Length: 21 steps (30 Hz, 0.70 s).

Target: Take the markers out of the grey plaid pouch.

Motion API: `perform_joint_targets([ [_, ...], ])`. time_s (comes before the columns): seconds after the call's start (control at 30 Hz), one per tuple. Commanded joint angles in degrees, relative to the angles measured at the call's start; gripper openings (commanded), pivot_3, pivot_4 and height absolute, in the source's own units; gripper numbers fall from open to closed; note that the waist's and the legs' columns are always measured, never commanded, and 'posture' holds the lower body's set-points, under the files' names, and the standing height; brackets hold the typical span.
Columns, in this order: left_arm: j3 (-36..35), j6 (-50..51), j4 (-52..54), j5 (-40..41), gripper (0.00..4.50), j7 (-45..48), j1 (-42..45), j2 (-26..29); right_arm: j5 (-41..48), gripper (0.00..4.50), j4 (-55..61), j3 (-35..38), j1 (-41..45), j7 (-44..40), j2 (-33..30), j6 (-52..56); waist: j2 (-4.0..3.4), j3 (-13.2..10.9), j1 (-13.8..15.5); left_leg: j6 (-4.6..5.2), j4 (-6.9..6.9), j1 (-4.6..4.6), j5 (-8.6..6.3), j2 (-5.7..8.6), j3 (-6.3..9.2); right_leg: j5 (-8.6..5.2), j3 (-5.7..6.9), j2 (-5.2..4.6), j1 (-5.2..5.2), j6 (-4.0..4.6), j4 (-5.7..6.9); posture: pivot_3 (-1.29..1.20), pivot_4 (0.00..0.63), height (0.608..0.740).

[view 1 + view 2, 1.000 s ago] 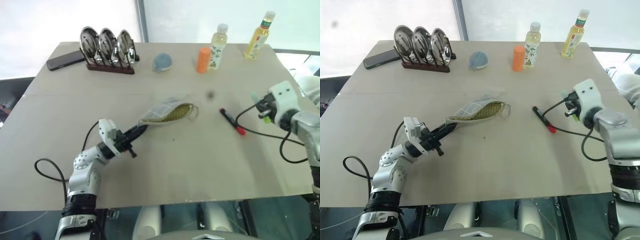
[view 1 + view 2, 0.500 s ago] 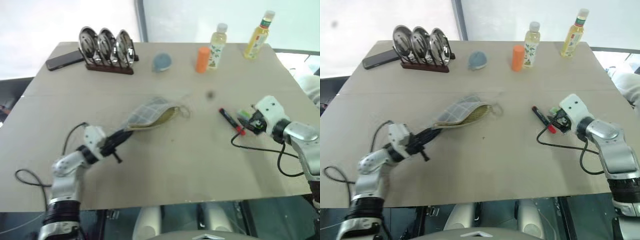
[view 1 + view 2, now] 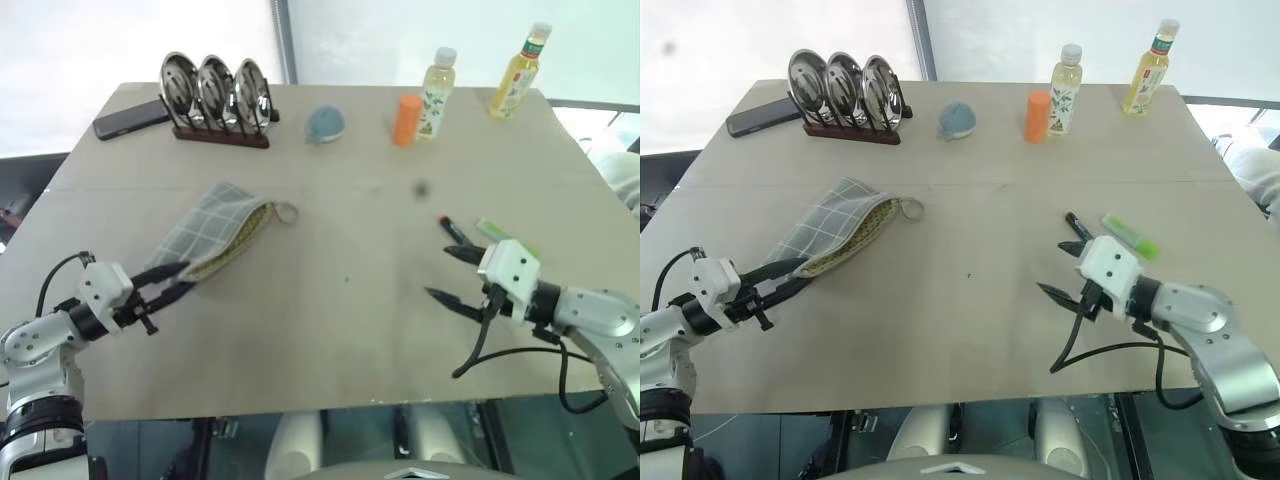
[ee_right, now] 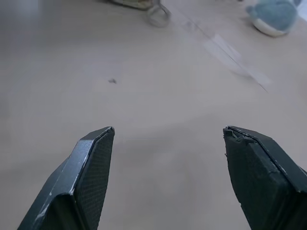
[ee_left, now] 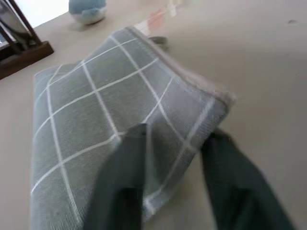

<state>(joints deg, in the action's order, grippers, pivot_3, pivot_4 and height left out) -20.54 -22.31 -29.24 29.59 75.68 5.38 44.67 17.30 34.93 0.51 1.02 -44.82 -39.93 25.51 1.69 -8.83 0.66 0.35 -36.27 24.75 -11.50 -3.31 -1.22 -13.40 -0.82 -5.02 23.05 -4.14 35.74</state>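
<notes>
The grey plaid pouch (image 3: 212, 233) lies flat on the left half of the table, its ring pull (image 3: 285, 212) pointing toward the middle. My left gripper (image 3: 172, 281) is open at the pouch's near corner, its fingers (image 5: 129, 158) standing apart on either side of that corner. Both markers lie on the table at the right. The green one (image 3: 497, 232) is in full view, and the red one (image 3: 452, 228) shows its dark end behind my right gripper (image 3: 442, 272). That gripper is wide open and empty, hovering just nearer than the markers.
Along the far edge stand a rack of three metal dishes (image 3: 215, 95), a dark phone (image 3: 130, 120), a blue-grey soft toy (image 3: 325, 123), an orange cylinder (image 3: 406, 120) and two drink bottles (image 3: 437, 80) (image 3: 520, 70). A black cable trails from each wrist.
My left gripper pulled the pouch to the left and opened its fingers. My right gripper set the green marker down beside the red one, opened, and drew back toward the near edge.
</notes>
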Motion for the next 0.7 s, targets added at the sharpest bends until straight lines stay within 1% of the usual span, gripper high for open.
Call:
perform_joint_targets([
  [0.03,-0.60,14.81,21.03,9.32,3.70,-5.17,-7.73,-0.89,0.25,3.70,1.12,1.06,-1.90,1.32,1.04,-1.73,0.08,0.03,0.02,0.00,-0.01,0.01,0.00,0.00,0.00,0.00,0.00,-0.01,0.00,0.00,0.00,0.00,0.150,0.740],
  [0.07,-0.35,19.45,27.28,12.07,4.04,-6.47,-10.88,-0.89,0.56,3.70,0.62,1.62,-2.91,1.83,1.39,-1.09,0.13,0.03,0.01,0.00,-0.01,-0.02,0.00,0.00,0.01,0.00,-0.01,0.00,-0.03,0.00,-0.01,0.00,0.150,0.740],
  [0.13,-0.22,26.28,34.32,15.09,4.04,-8.24,-15.38,-0.54,0.73,3.70,-0.13,3.93,-5.20,2.86,1.66,-0.74,0.18,0.04,-0.02,-0.01,-0.01,-0.04,-0.01,-0.04,0.00,0.00,-0.03,-0.02,-0.03,0.00,0.00,0.00,0.150,0.740],
  [0.17,-0.13,27.84,36.65,15.32,4.13,-8.86,-16.85,-0.65,0.72,3.94,-0.15,5.50,-6.85,3.44,1.64,-0.58,0.12,0.02,0.05,-0.01,-0.01,-0.05,-0.01,-0.04,0.00,-0.01,-0.03,-0.02,-0.02,0.00,0.01,0.00,0.150,0.740],
  [0.23,0.18,30.81,40.68,15.91,4.14,-10.54,-18.74,-1.34,0.38,4.46,0.38,8.40,-11.05,4.40,1.73,-1.07,0.07,0.02,0.18,-0.01,-0.02,-0.13,0.00,-0.02,0.01,-0.01,0.02,-0.02,-0.02,-0.01,0.04,0.00,0.150,0.740],
  [0.3,1.17,32.88,43.97,15.93,4.14,-11.87,-20.30,-2.39,-0.41,4.46,1.09,11.04,-16.34,5.76,2.76,-2.25,0.09,0.06,0.31,-0.01,-0.02,-0.15,0.00,-0.02,0.01,-0.02,0.03,-0.01,-0.02,-0.03,0.06,0.00,0.150,0.740],
  [0.4,2.93,33.38,47.27,13.19,4.14,-13.61,-23.87,-4.64,-2.44,4.46,1.33,13.46,-25.46,5.81,3.73,-6.20,0.04,0.14,0.18,-0.02,-0.02,-0.12,-0.01,-0.02,-0.02,-0.03,0.03,-0.03,-0.04,-0.02,0.02,0.00,0.150,0.740],
  [0.47,3.51,31.60,48.38,10.04,4.14,-15.10,-26.53,-6.37,-3.59,4.46,0.77,15.00,-29.63,5.68,4.12,-8.80,0.03,0.14,-0.20,-0.02,-0.02,-0.12,-0.01,-0.01,-0.06,-0.03,-0.02,-0.02,-0.03,-0.02,-0.01,0.00,0.150,0.740],
  [0.6,2.32,28.76,47.47,7.47,4.14,-14.33,-30.45,-8.17,-3.19,4.46,-0.64,18.25,-32.86,5.19,4.65,-11.74,0.06,0.17,-0.88,-0.02,-0.03,-0.18,-0.01,-0.03,-0.07,-0.13,-0.09,0.02,-0.02,-0.19,0.00,0.00,0.150,0.740],
  [0.63,1.90,28.05,46.93,7.09,4.14,-13.86,-30.78,-8.24,-3.18,4.46,-1.11,18.90,-33.12,4.85,4.42,-12.29,0.07,0.18,-0.91,-0.27,-0.03,-0.20,-0.16,-0.02,-0.05,-0.14,-0.09,0.01,-0.01,-0.22,0.00,0.00,0.150,0.740],
  [0.7,1.24,27.41,46.21,6.67,4.14,-13.42,-31.29,-8.18,-2.95,4.46,-2.02,20.16,-33.37,4.25,4.01,-13.11,0.09,0.19,-0.93,-0.30,-0.04,-0.20,-0.18,-0.03,-0.02,-0.15,-0.06,-0.03,-0.01,-0.23,0.00,0.00,0.150,0.740],
])
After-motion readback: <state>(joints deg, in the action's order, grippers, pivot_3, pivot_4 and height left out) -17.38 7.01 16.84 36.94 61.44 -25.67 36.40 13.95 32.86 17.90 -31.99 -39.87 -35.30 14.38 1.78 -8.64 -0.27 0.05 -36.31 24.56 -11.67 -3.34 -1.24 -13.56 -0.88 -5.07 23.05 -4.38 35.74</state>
